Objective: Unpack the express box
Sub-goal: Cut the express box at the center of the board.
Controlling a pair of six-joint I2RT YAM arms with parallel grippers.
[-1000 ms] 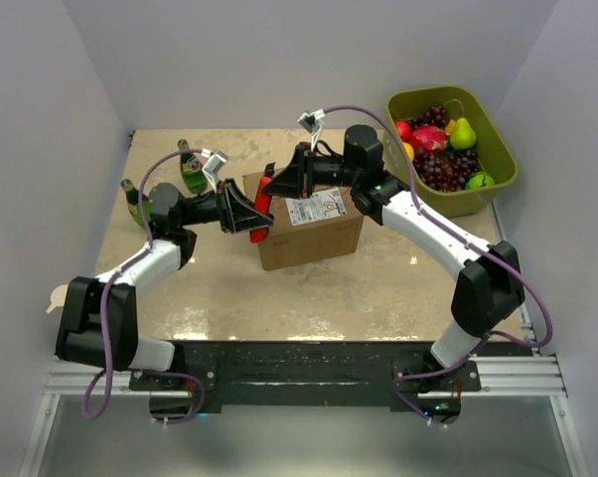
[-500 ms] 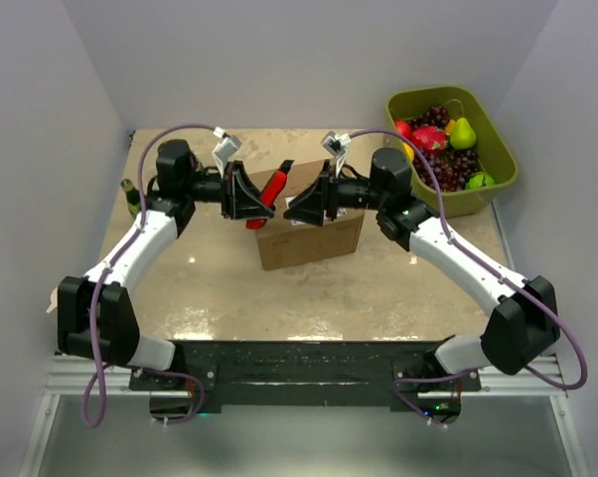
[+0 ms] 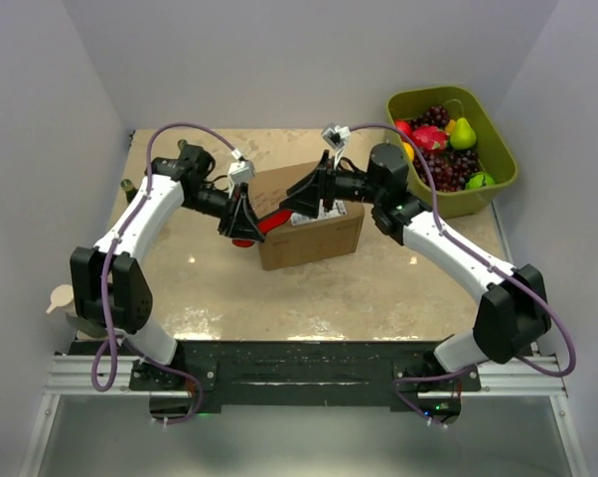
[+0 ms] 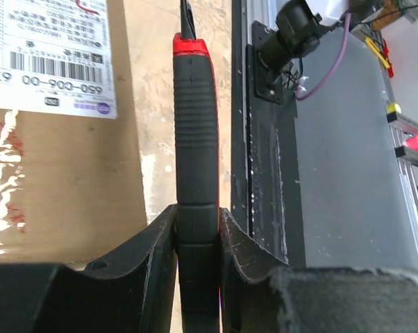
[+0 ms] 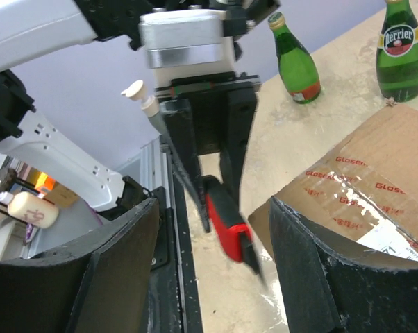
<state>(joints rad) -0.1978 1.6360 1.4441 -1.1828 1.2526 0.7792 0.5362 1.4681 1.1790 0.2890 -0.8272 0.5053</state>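
The express box (image 3: 314, 234) is a brown carton with a white label (image 3: 324, 211) and stands mid-table with its taped flaps down. My left gripper (image 3: 246, 221) is shut on a red and black box cutter (image 3: 271, 223) at the box's left end. In the left wrist view the cutter's ribbed handle (image 4: 196, 132) is clamped between my jaws, beside the box (image 4: 63, 180) and its label (image 4: 53, 55). My right gripper (image 3: 297, 202) hovers open over the box's left top. In its own view the cutter (image 5: 230, 234) is beyond the fingers (image 5: 119, 277), held by my left gripper, next to the box (image 5: 362, 187).
An olive-green tub (image 3: 498, 139) of fruit sits at the back right. Two green bottles (image 5: 297, 66) (image 5: 401, 52) stand left of the box at the back left. A white pump bottle (image 3: 56, 296) is at the table's left edge. White walls close in both sides.
My right gripper has opened and let go of the cutter. The left gripper, still holding it, has swung down to the box's left end.
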